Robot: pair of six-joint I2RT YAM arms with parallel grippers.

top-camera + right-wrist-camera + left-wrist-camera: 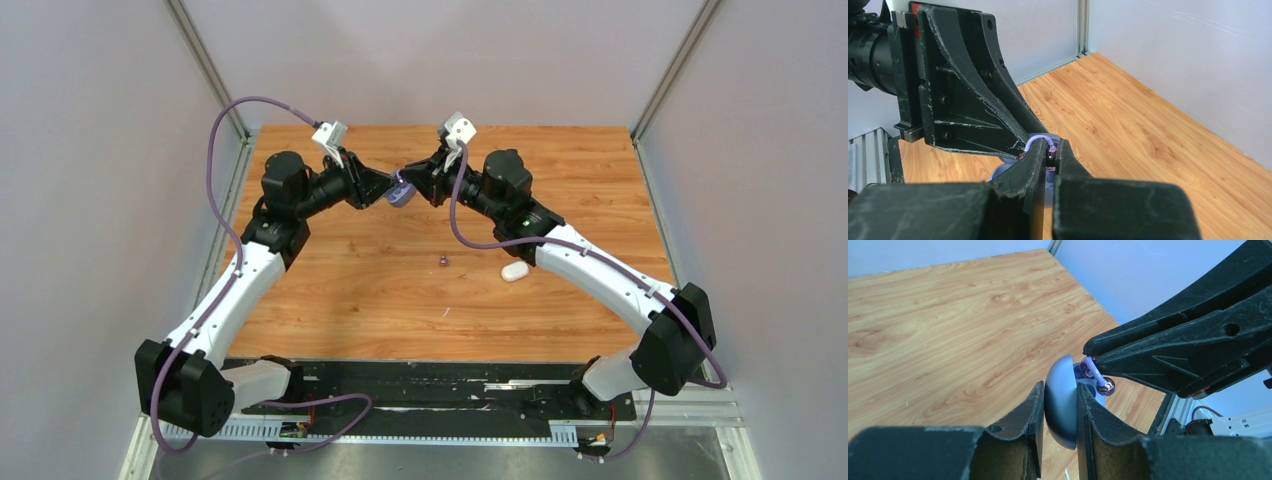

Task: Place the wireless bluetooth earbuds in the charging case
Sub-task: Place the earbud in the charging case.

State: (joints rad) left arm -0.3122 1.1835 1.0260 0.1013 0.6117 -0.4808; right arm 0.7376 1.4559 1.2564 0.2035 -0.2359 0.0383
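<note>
Risk, purple case: it was held in mid-air only by its rounded shell, so a sideways push from the other arm could, in my judgement, twist it in the grip or squeeze it out onto the table.
Risk, dark purple earbud: it was held by very little. If it met the rim of the case rather than a socket, it would likely tip, pop free and fall. Letting go before it was seated would have the same result.
Risk, view: the two sets of fingers crowded the opening in both wrist views, so whether the bud was lined up with its socket could not be judged.
Left gripper: in the upper centre of the top view, jaws part-way open and clamped on the purple case, one finger on each face of the shell.
Right gripper: facing it from the right, jaws pinched fully together on the dark purple earbud, with the fingertips right at the mouth of the case.
White case: it lay on the table right of centre, close to the right arm and untouched.
Loose purple earbud: it lay on the table at centre, left of the white case and apart from it.
White earbuds: too small to make out.
</note>
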